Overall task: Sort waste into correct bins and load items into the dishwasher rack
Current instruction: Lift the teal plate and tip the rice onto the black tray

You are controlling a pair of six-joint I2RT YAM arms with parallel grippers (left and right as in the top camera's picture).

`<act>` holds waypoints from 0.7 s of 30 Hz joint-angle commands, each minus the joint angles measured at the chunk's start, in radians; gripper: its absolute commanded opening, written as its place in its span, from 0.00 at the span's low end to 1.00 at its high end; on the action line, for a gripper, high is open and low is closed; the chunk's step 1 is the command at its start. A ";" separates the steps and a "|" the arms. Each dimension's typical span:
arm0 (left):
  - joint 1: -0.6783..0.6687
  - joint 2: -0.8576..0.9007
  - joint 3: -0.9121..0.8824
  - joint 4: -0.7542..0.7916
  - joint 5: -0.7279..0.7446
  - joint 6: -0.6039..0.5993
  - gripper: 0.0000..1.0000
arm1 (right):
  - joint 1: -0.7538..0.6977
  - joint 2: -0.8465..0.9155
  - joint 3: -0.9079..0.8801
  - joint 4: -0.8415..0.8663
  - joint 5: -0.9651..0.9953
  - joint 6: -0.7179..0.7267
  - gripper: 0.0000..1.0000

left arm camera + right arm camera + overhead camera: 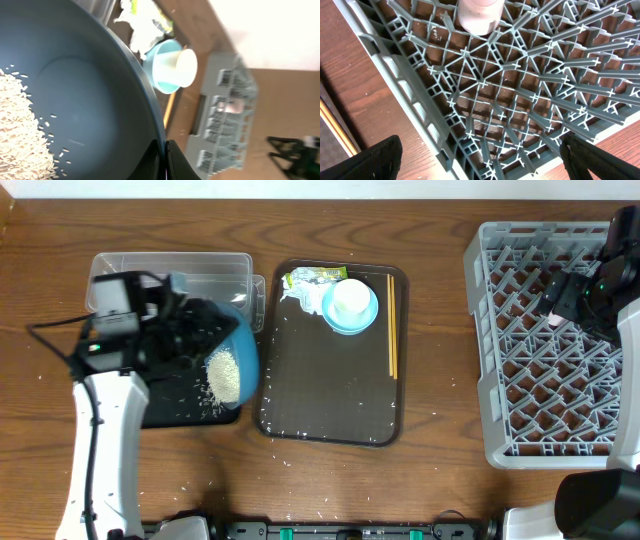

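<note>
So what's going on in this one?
The left gripper is shut on the rim of the large blue dish, tilting it over the black tray, with rice grains piled at its lower side. The right gripper hangs open over the dishwasher rack, where a pink cup sits. The light-blue bowl with the white cup in it, chopsticks, tissue and snack wrapper lie on the brown serving tray.

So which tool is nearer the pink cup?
Right. The right tool hangs open over the rack, close by the pink cup; the left tool is across the table, gripping the blue dish.
</note>
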 commanded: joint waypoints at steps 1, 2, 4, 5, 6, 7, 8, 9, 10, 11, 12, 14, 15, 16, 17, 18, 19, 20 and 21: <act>0.080 -0.028 0.003 -0.001 0.187 0.052 0.06 | -0.002 0.001 0.009 0.000 0.006 -0.009 0.99; 0.105 -0.028 -0.003 -0.002 0.208 0.057 0.06 | -0.002 0.001 0.009 0.000 0.006 -0.009 0.99; 0.145 -0.028 -0.013 -0.003 0.249 0.074 0.06 | -0.002 0.001 0.009 0.000 0.006 -0.009 0.99; 0.167 -0.028 -0.019 -0.003 0.273 0.079 0.06 | -0.002 0.001 0.009 0.000 0.006 -0.009 0.99; 0.187 -0.027 -0.024 -0.003 0.290 0.079 0.06 | -0.002 0.001 0.009 0.000 0.006 -0.009 0.99; 0.204 -0.027 -0.027 -0.003 0.301 0.079 0.06 | -0.002 0.001 0.009 0.000 0.006 -0.009 0.99; 0.225 -0.026 -0.029 -0.003 0.315 0.079 0.06 | -0.002 0.001 0.009 0.000 0.006 -0.009 0.99; 0.241 -0.026 -0.031 -0.003 0.328 0.079 0.06 | -0.002 0.001 0.009 0.000 0.006 -0.009 0.99; 0.261 -0.026 -0.033 -0.003 0.349 0.084 0.06 | -0.002 0.001 0.009 0.000 0.006 -0.009 0.99; 0.278 -0.026 -0.033 -0.003 0.376 0.095 0.06 | -0.002 0.001 0.009 0.000 0.006 -0.009 0.99; 0.298 -0.026 -0.033 -0.003 0.412 0.105 0.06 | -0.002 0.001 0.009 0.000 0.006 -0.009 0.99; 0.336 -0.026 -0.033 -0.003 0.466 0.105 0.06 | -0.002 0.001 0.009 0.000 0.006 -0.009 0.99; 0.353 -0.026 -0.033 -0.003 0.485 0.105 0.06 | -0.002 0.001 0.009 0.000 0.006 -0.009 0.99; 0.373 -0.026 -0.033 -0.003 0.501 0.105 0.06 | -0.002 0.001 0.009 0.000 0.006 -0.009 0.99; 0.390 -0.026 -0.033 -0.003 0.512 0.105 0.06 | -0.002 0.001 0.009 0.000 0.006 -0.009 0.99; 0.409 -0.026 -0.033 -0.003 0.526 0.105 0.06 | -0.002 0.001 0.009 0.000 0.006 -0.009 0.99; 0.427 -0.026 -0.033 -0.003 0.547 0.105 0.06 | -0.002 0.001 0.009 0.000 0.006 -0.009 0.99; 0.443 -0.026 -0.033 -0.003 0.568 0.105 0.06 | -0.002 0.001 0.009 0.000 0.006 -0.009 0.99; 0.457 -0.026 -0.033 -0.003 0.589 0.105 0.06 | -0.002 0.001 0.009 0.000 0.006 -0.009 0.99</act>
